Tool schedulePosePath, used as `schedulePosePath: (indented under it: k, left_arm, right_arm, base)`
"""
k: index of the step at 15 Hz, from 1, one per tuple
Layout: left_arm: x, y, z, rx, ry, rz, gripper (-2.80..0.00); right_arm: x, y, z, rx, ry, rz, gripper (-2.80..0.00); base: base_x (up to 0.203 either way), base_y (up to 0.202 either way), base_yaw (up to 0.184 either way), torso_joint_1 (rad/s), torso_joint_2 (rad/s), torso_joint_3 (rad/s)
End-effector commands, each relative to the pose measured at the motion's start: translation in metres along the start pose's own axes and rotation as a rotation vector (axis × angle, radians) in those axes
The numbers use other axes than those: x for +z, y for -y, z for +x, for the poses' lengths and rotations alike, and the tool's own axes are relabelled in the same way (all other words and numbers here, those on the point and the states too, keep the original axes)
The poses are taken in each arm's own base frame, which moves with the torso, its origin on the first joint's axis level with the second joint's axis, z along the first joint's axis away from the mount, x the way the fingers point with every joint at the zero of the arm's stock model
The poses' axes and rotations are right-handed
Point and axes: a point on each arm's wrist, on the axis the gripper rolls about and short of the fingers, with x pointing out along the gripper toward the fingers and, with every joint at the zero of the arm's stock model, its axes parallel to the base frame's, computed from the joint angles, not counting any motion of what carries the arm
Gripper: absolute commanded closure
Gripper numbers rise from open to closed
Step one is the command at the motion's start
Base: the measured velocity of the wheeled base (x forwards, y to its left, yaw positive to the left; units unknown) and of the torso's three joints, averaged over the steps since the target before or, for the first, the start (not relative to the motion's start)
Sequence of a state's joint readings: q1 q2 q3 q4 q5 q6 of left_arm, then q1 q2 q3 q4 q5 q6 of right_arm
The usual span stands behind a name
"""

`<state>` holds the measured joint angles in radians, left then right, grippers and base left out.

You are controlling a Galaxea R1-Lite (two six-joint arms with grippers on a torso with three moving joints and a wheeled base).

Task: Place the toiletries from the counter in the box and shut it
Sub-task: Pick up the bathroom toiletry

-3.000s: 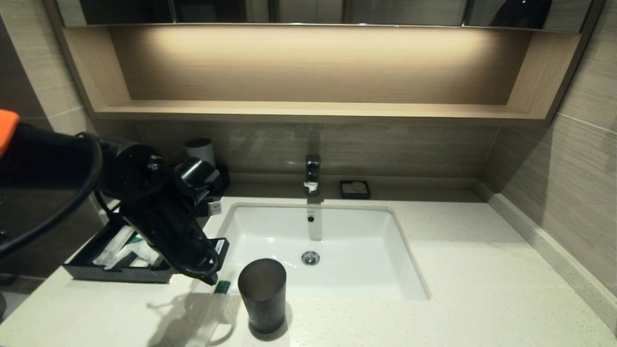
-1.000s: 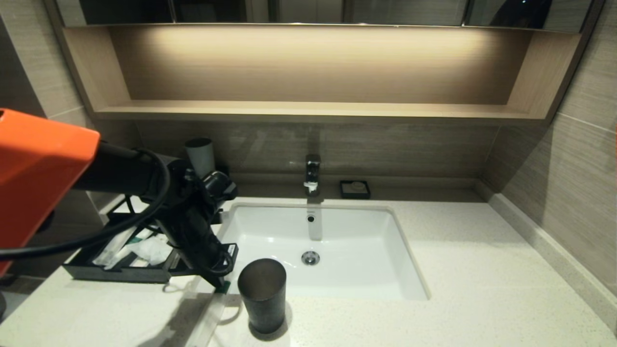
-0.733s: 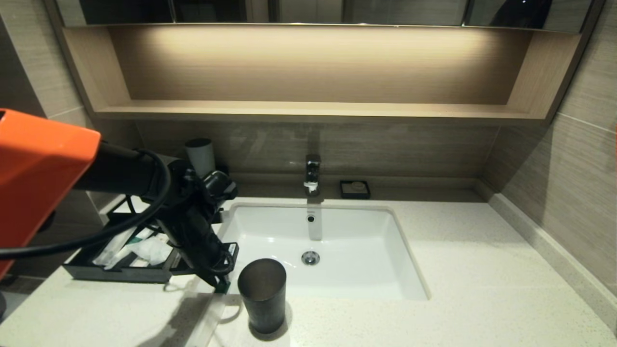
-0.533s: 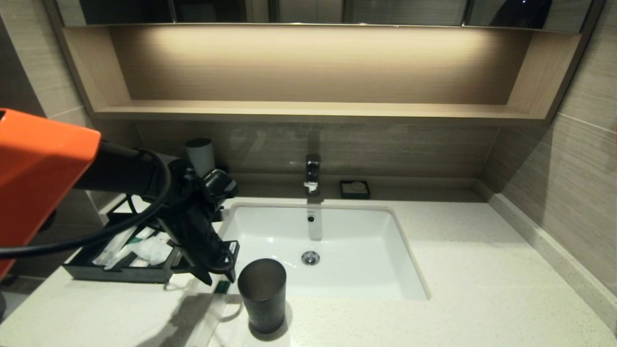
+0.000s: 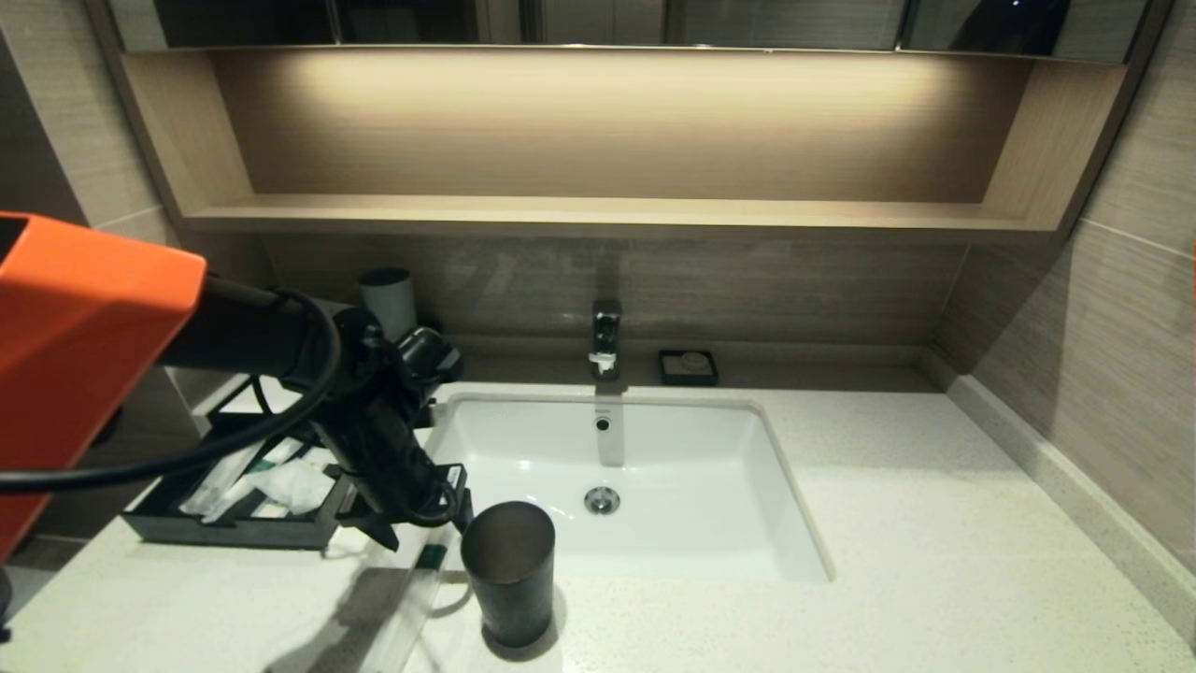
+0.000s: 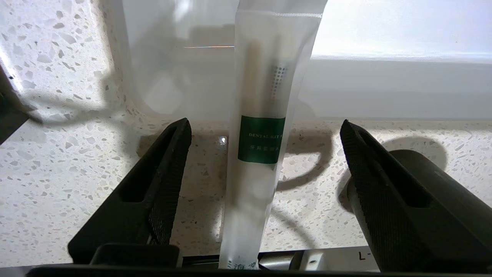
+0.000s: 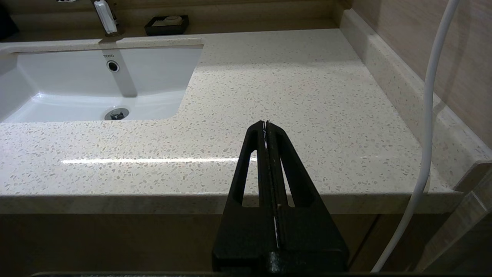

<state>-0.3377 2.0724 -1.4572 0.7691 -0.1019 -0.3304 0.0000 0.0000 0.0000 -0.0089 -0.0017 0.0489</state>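
Pickup step: left tool (image 6: 265, 184) spread wide, straddling packet (image 6: 261, 154) lying on surface (image 5: 841, 598) just left of dark cup (image 5: 507, 570). Next, lower, pinch near green band, carry to box (image 5: 234, 523) left of cup. Right tool (image 7: 267, 130) pressed together, parked.

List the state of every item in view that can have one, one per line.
Left claw: open, fingers either side of the packet, not touching it.
Right claw: shut, empty, parked off the counter edge.
Toiletry packet: sealed, flat on the counter, one end over the basin rim.
Box: drawer open, toiletries inside.
Dark cup: upright beside the packet.
Faucet: no water running.
Basin: dry-looking, drain uncovered.
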Motion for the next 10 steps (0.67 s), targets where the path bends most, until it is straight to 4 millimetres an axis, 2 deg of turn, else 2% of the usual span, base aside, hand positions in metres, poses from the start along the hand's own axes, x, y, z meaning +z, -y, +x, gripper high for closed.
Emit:
schedulePosePath:
  k: [1, 10]
  left_arm:
    - [0.0011, -0.0001, 0.0061, 0.005, -0.017, -0.004, -2.8]
    - [0.0041, 0.0002, 0.0161, 0.008, -0.027, -0.005, -2.8]
  right_arm:
    - [0.0003, 0.0, 0.0001, 0.0, -0.001, 0.0, 0.0]
    - [0.0001, 0.0, 0.0001, 0.0, -0.001, 0.0, 0.0]
  base:
    - [0.0, 0.0, 0.0, 0.0, 0.0, 0.0]
    - [0.0, 0.0, 0.0, 0.0, 0.0, 0.0]
